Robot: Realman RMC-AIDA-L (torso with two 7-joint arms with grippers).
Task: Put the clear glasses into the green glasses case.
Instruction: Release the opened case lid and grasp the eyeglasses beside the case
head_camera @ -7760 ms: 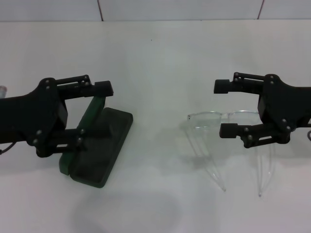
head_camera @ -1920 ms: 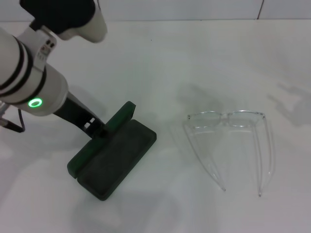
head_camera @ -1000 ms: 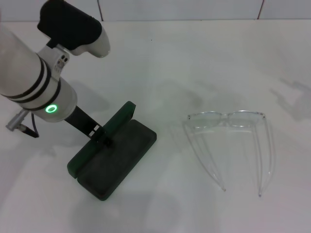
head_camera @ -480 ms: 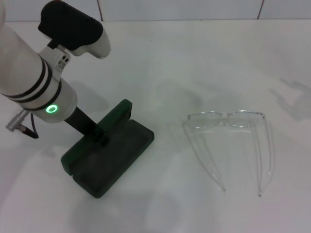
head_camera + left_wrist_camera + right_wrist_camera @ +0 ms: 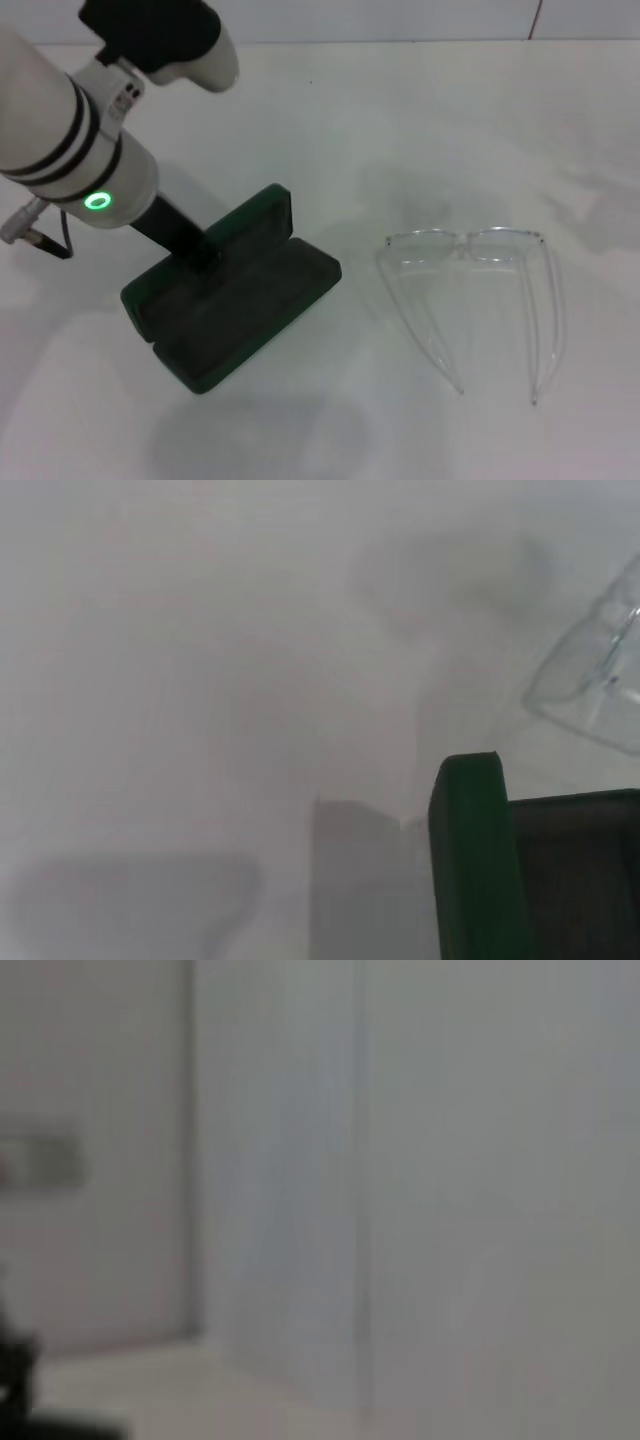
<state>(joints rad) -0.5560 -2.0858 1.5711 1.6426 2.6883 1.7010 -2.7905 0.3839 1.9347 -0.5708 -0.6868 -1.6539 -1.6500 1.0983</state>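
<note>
On the white table (image 5: 400,120) you see the green glasses case (image 5: 235,300) lying open on the left, its lid (image 5: 215,240) tilted up on the far side. The left gripper (image 5: 200,252) reaches down to that lid, its dark fingers in view below the white forearm and its jaws nearly closed. The clear glasses (image 5: 470,290) rest well to the right of the case, temple arms unfolded and pointing toward the robot, faint against the table; the left wrist view cuts off all but a case corner (image 5: 470,860) and one lens, and the right gripper is out of sight.
</note>
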